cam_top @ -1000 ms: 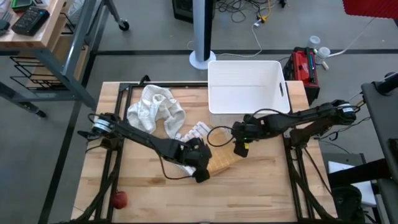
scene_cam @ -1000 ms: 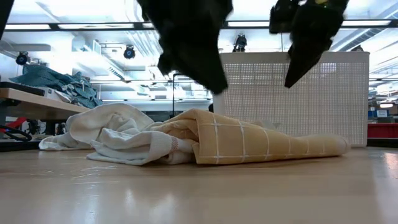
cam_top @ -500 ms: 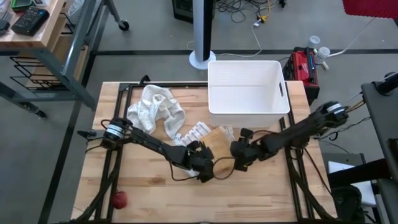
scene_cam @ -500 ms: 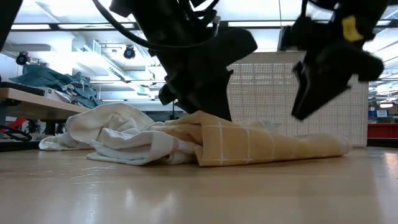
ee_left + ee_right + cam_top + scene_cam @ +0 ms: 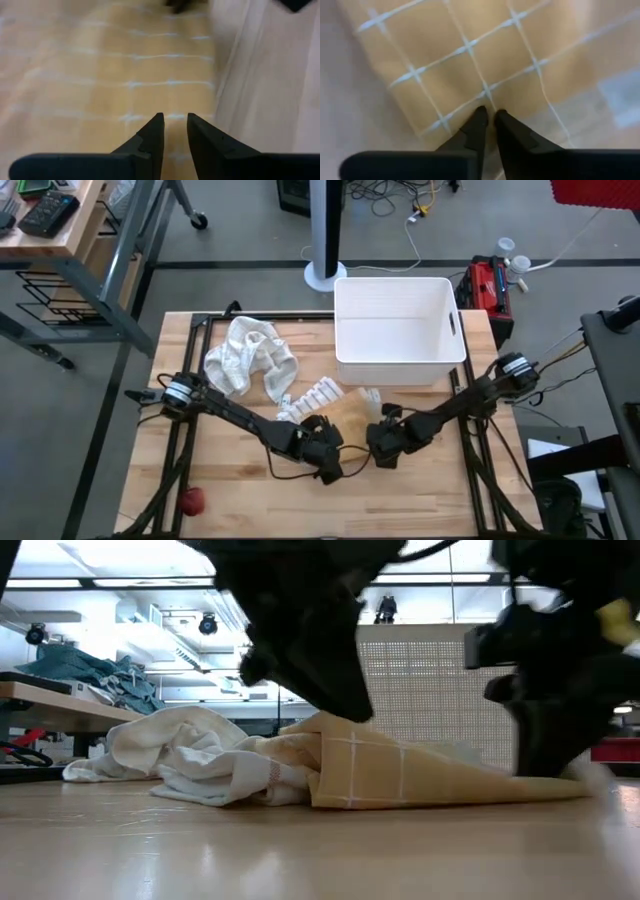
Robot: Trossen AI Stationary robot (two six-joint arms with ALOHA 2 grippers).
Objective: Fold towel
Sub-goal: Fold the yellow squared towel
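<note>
Both arms are down low on the wooden table (image 5: 230, 490), meeting right over the yellow checked towel (image 5: 400, 776), which lies crumpled just in front of the white bin (image 5: 398, 325).

The left gripper (image 5: 330, 464) sits at the towel's front edge, on the side away from the bin. Its wrist camera shows the two fingers (image 5: 150, 137) nearly together with a thin gap, pointing down at the yellow cloth with its pale grid lines. I honestly can't tell whether any fabric is caught in that gap.

The right gripper (image 5: 381, 448) is just beside the left one, also at the towel's front edge. In its wrist view the fingertips (image 5: 479, 120) are pinched nearly together right on the cloth, at a spot where the white grid lines cross near the hem. It looks clenched on the towel there.

From table level the towel is a low lumpy ridge with a fold peaking near the left arm's dark bulk, and its far end runs under the right arm.

A white striped cloth (image 5: 310, 394) pokes out from under the towel on the bin side. A bigger crumpled white towel (image 5: 250, 356) sits off to the bin's left. A small red ball (image 5: 191, 500) lies well away from the bin, near the table's front left corner.
</note>
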